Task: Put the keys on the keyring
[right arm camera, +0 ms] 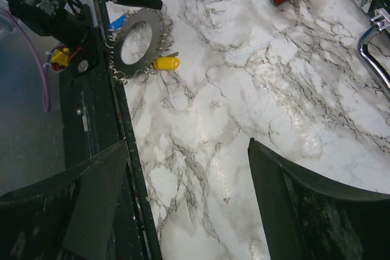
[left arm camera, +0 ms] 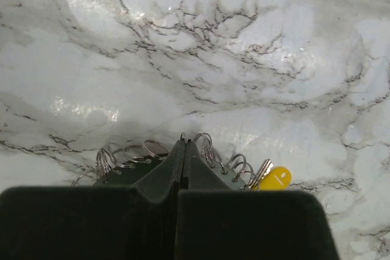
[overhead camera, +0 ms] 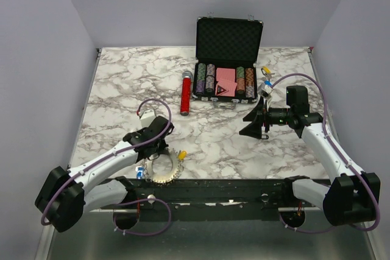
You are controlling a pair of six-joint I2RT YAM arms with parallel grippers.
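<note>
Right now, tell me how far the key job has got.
Done: a yellow-tagged key and a blue-tagged key are on the keyring; loose keys lie beside the poker case. In hand: the left end effector is shut on the keyring, apparently pinching its rim, at the table's near edge. Left: the right end effector, open and empty, hovers short of those keys; fetching and threading them is all to do.

Silver keyring (right arm camera: 126,64), yellow tag (right arm camera: 166,63), grey-veined white table (right arm camera: 244,89)
</note>
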